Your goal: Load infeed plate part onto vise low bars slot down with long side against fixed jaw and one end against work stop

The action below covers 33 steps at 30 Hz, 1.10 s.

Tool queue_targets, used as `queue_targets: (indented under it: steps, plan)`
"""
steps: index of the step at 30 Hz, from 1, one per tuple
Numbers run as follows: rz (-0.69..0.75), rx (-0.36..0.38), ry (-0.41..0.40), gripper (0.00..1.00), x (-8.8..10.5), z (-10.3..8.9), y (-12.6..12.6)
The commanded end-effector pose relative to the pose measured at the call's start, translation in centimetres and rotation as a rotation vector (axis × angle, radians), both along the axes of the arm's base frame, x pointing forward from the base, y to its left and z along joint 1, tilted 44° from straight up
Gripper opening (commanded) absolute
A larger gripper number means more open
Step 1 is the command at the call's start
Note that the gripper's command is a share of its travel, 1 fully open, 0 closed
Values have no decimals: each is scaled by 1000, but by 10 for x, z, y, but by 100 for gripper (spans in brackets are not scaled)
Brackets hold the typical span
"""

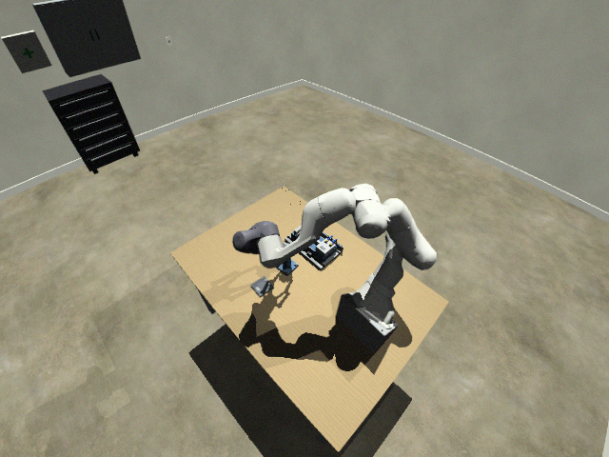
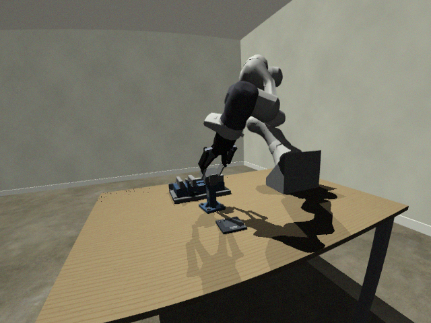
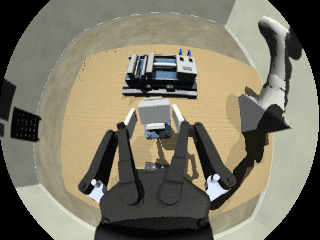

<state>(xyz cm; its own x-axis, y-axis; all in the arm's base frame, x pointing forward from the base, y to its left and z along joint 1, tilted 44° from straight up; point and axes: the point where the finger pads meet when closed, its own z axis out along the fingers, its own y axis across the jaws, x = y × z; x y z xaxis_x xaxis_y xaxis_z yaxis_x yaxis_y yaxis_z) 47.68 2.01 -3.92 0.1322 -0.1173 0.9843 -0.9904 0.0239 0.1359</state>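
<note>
The part [image 2: 211, 171] [image 3: 154, 107], a light grey block, rests in the V-block on top of a blue post [image 2: 211, 195]. My gripper [image 2: 211, 174] [image 3: 154, 112] is partly open and points down at a tilt, with one fingertip on each side of the part. In the wrist view a gap shows between each fingertip and the part. Which way the slot faces cannot be told. The infeed plate [image 1: 260, 285] [image 2: 231, 225] [image 3: 156, 166] bears no part. The vise [image 2: 179, 188] stands behind the post; its jaws are apart, with the fixed jaw [image 3: 132, 66] at the left in the wrist view.
The vise's air cylinder block [image 1: 325, 247] [image 3: 187, 71] carries blue and yellow fittings at the side nearer the robot's base. The dark wedge-shaped robot mount [image 1: 366, 322] [image 2: 302, 171] [image 3: 252, 116] stands on the table. The post's blue foot [image 2: 211, 207] is between the vise and the infeed plate.
</note>
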Motion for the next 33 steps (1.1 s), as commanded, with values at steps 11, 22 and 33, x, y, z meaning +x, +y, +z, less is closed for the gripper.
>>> queue_targets:
  steps: [11,22,33]
  plan:
    - [2,-48,-4,51,-1,2,0]
    - [5,-69,-3,51,-1,2,0]
    - [6,-78,-3,51,-1,1,0]
